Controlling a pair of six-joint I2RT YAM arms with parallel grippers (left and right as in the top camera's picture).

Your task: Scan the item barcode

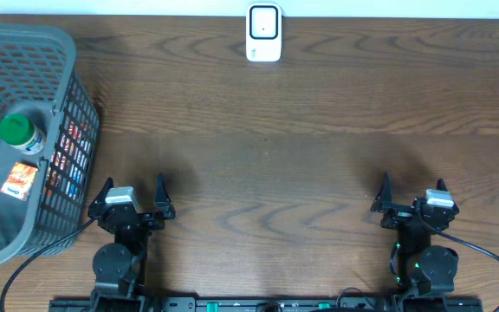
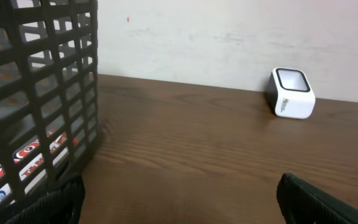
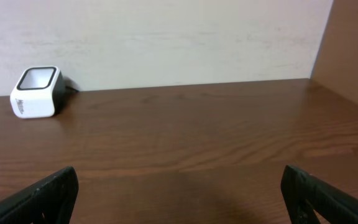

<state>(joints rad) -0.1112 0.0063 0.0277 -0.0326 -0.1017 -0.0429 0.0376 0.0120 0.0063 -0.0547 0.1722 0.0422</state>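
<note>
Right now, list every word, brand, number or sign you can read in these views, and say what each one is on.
No text can be quoted with certainty.
White scanner: dark print on its side, too blurred to read.
Packets behind the basket mesh: red and white lettering, broken up by the bars, unreadable.
Orange packet: print too small.
Green-capped bottle: no text showing.

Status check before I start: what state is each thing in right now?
Left gripper: open, empty.
Right gripper: open, empty.
Basket: upright, items inside.
Bottle: in the basket, green cap on.
Orange packet: lying in the basket.
Scanner: standing, nothing held to it.
</note>
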